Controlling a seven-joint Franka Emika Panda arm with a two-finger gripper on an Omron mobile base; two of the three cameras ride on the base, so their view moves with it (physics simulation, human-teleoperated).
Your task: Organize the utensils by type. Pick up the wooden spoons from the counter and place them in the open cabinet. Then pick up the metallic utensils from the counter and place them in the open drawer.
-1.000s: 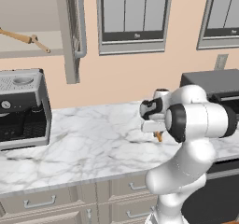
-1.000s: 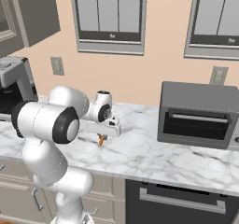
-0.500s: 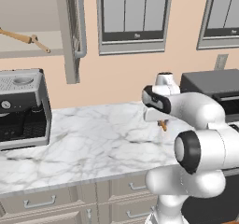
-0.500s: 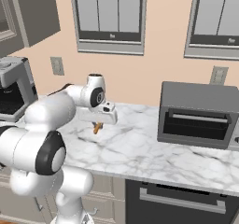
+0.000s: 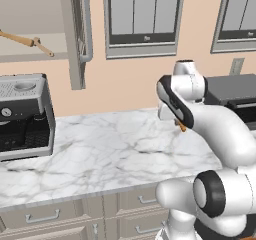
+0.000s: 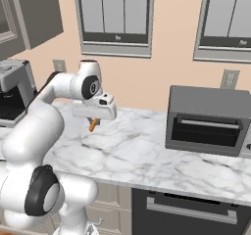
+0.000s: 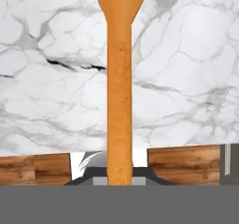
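Note:
My gripper (image 5: 176, 120) hangs well above the white marble counter (image 5: 110, 149), shut on the slim orange fork (image 7: 119, 101). The fork's orange end pokes out below the hand (image 6: 92, 125). In the hand view its handle runs straight up from between my fingertips (image 7: 119, 178) and widens at the top, with marble behind it. A wooden spoon (image 5: 22, 40) lies on the pale shelf of the open cabinet (image 5: 75, 39) at upper left. The open drawer is out of view.
A coffee machine (image 5: 22, 114) stands on the counter's left end. A grey toaster oven (image 6: 208, 121) sits at the right, with an oven front (image 6: 186, 209) under the counter. Closed drawer fronts (image 5: 45, 216) run below the marble edge.
The arm has drawn its elbow back, lifting the orange fork well up off the counter. The grip on the fork has stayed shut.

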